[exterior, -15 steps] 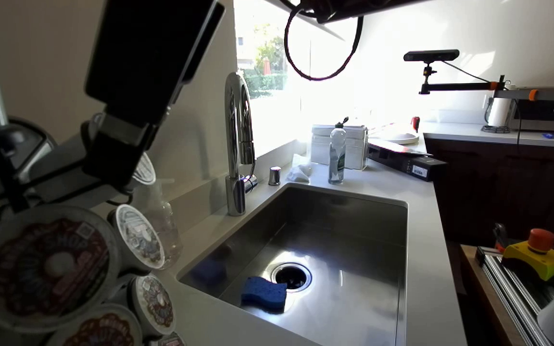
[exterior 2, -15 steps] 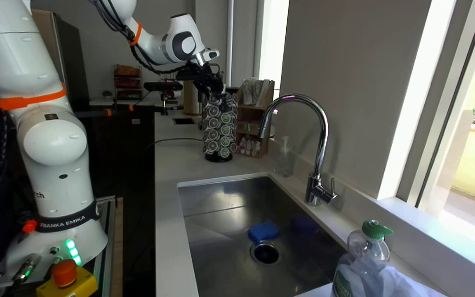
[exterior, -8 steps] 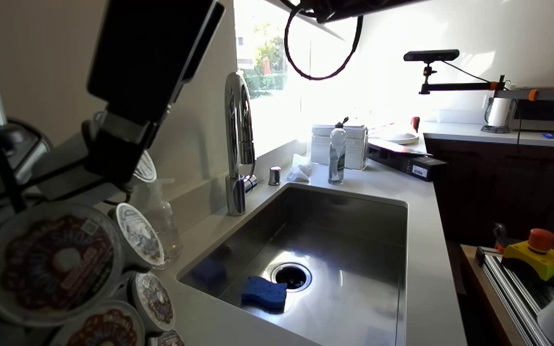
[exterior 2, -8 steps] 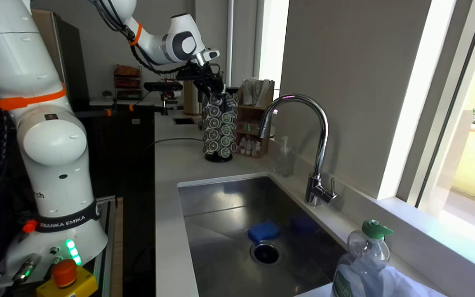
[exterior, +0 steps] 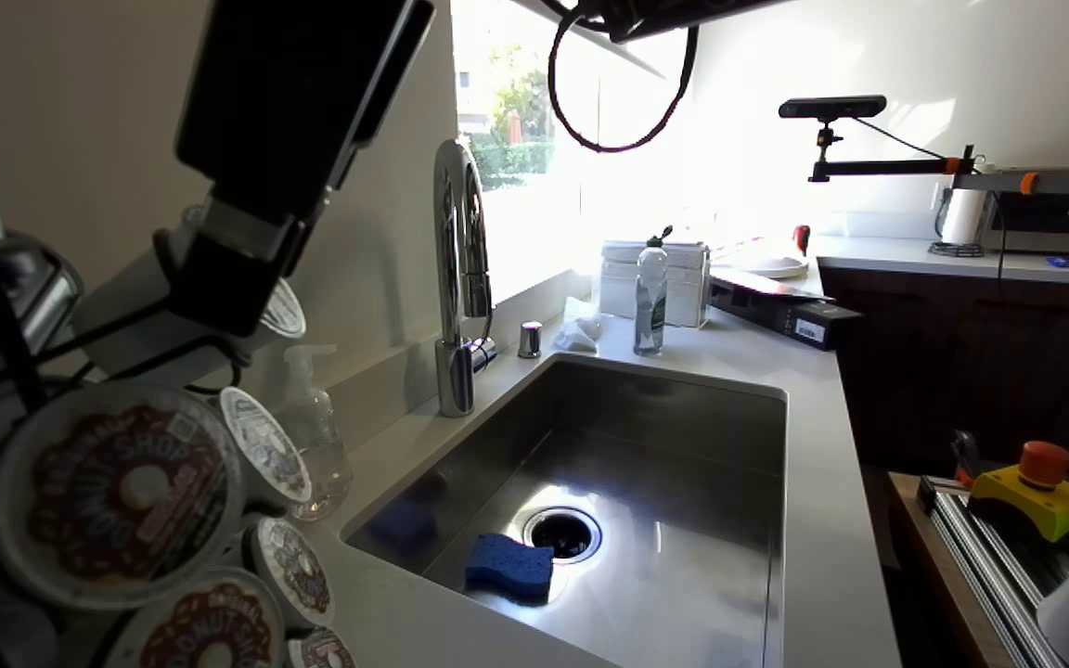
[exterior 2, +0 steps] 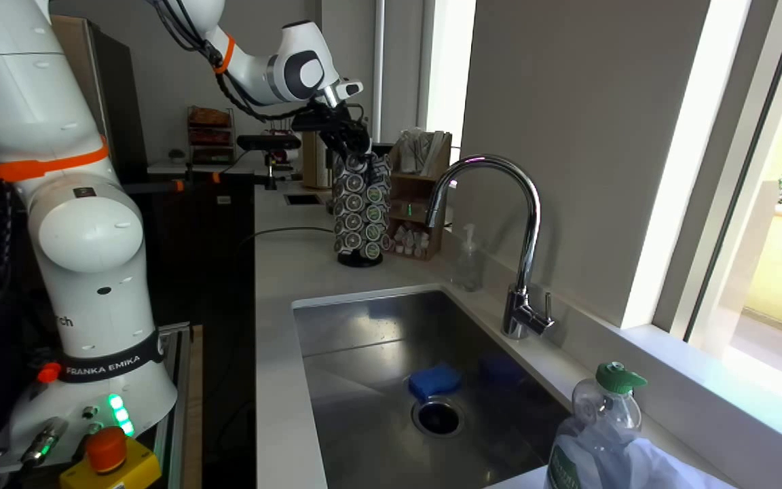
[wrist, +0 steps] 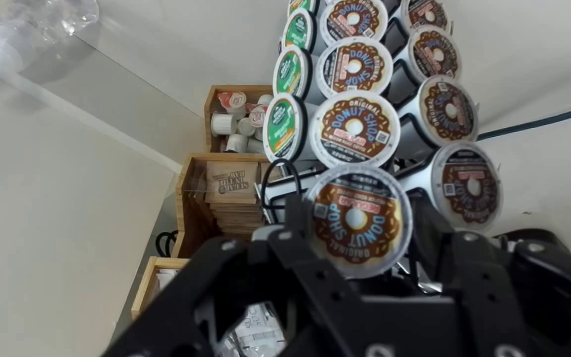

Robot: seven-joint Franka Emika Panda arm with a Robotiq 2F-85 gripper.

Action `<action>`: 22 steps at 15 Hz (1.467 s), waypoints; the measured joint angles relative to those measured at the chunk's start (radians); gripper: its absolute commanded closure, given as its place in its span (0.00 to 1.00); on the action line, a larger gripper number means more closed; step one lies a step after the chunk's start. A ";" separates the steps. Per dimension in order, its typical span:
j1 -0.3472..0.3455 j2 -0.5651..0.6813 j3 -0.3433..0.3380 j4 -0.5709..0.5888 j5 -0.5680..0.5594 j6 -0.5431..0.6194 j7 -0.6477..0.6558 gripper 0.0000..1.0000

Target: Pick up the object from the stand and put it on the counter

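The stand point(exterior 2: 359, 259) is a tall black wire carousel filled with round coffee pods, upright on the pale counter point(exterior 2: 292, 261) beyond the sink. My gripper point(wrist: 362, 214) is at its top. In the wrist view a brown-lidded Donut Shop coffee pod point(wrist: 356, 240) sits between the fingers. Both fingers look in contact with its sides, the left one covering part of the rim. The pod's body is hidden behind its lid. In both exterior views my gripper point(exterior: 239, 264) is beside the upper pods; it also shows there as a dark shape point(exterior 2: 350, 141).
More pods point(wrist: 355, 129) crowd close around the fingers. A wooden organizer point(wrist: 186, 198) with sugar packets stands beside the stand. A steel sink point(exterior 2: 347, 407) with a blue sponge point(exterior 2: 434, 382), a chrome faucet point(exterior 2: 533, 224) and a clear soap dispenser point(exterior 2: 467, 261) are nearby.
My gripper has moved slightly up and to the right in an exterior view. The stand's pods have turned a little to the right in both exterior views.
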 measured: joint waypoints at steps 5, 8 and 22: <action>0.005 -0.010 -0.014 0.000 0.027 -0.003 -0.039 0.71; 0.008 -0.016 -0.018 0.000 0.038 -0.014 -0.051 0.71; 0.002 -0.113 -0.039 0.000 0.043 -0.086 -0.054 0.71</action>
